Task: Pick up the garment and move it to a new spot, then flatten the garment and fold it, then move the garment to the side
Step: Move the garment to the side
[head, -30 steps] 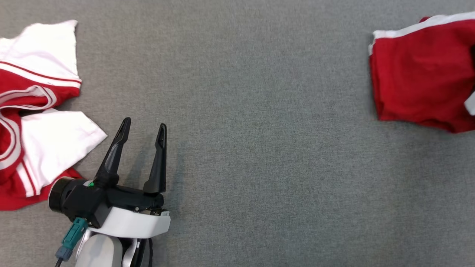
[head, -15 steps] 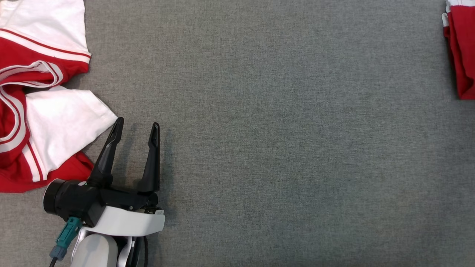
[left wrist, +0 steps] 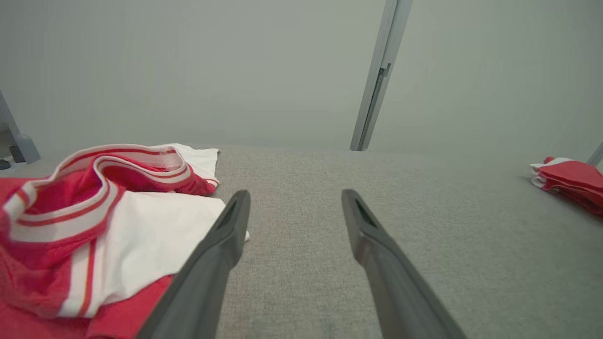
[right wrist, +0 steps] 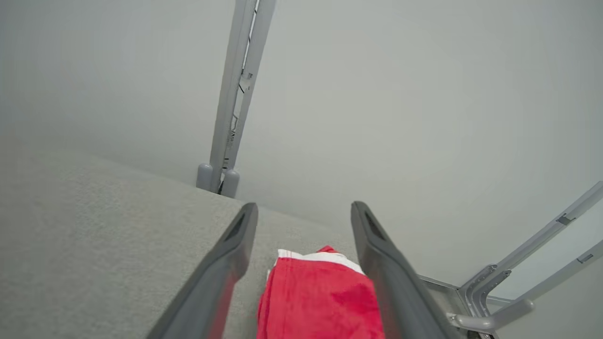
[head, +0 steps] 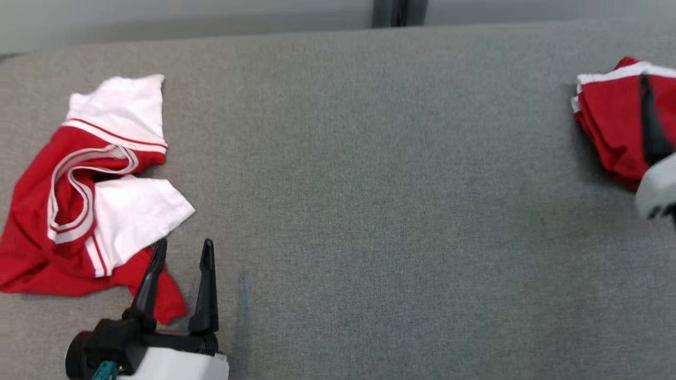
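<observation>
Red and white cloth lies crumpled to the left of the left claw [head: 184, 244]: the shirt [head: 79, 211], a loose heap on the grey counter [head: 369, 184], with its white sleeves up and its striped collar gaping. In the head view its lower red corner passes behind the claw's left finger. The left wrist view shows a white sleeve just beside that fingertip; whether they touch I cannot tell.

The left claw is spread wide, grey counter showing between its fingers, and it points toward the counter's far edge. Ahead of this claw and to its right, beyond that edge, a grey post [head: 398, 11] stands against the pale wall.

Far to the right of the left claw, well apart from the shirt, lies the garment [head: 607, 121]. It is red with a white band and folded into a neat stack. The right claw [right wrist: 304, 206] hangs over it with fingers spread, pinching nothing. In the right wrist view the garment lies below, between the two fingers, its white band farthest from the wrist. In the head view one dark, blurred finger [head: 650, 126] crosses the garment, and the pale wrist sits below it at the picture's edge.
</observation>
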Controlling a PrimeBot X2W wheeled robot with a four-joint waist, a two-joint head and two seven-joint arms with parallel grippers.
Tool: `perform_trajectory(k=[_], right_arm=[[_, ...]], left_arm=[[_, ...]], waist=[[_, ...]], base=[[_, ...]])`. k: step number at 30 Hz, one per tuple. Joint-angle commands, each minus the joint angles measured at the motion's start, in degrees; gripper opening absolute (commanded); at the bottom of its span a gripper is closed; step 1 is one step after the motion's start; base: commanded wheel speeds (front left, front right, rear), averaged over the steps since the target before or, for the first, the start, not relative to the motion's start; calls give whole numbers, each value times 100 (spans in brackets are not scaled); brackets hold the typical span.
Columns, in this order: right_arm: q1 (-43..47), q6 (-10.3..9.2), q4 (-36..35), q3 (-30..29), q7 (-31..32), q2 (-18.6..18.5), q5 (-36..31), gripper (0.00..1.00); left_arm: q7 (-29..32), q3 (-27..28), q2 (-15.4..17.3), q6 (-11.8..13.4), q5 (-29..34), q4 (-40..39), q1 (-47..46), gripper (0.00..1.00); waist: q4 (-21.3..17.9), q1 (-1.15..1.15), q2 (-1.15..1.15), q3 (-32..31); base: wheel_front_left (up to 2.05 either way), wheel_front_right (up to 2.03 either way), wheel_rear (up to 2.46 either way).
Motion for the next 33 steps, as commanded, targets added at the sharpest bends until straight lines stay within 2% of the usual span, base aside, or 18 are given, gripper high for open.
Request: perform_trajectory(k=[1,5,10,13,16,21,33], right_arm=[[177,1,-41,20,-60,1,31,100],[1516,0,-412,35,-716,373,220,100],[2908,2,-255,-196,-1725,944,42,100],[3443,1,-158,-328,-1890,1313,-79,100],[3819,1,-425,-446,-1895,1582,-156,100],[4125,1,-676,-593,-1895,1780,-227,100],[4060,1,-893,-485,-1897,1820,56,100]], left_arm=[[-12,34,20,37,-5,10,78,100],[-11,177,19,193,-13,30,511,100],[-11,306,20,337,101,-8,943,100],[-11,418,20,284,150,40,1050,100],[-11,521,17,167,217,175,1067,100],[-11,600,20,-151,347,454,1006,100],[-12,594,21,-469,305,616,842,100]], waist=[[127,0,0,-711],[384,0,0,-1255],[719,0,0,-1657],[884,0,0,-1765],[966,0,0,-1829],[955,0,0,-1899],[693,0,0,-1896]], base=[[0,0,0],[0,0,0],[0,0,0],[0,0,0],[0,0,0],[0,0,0],[0,0,0]])
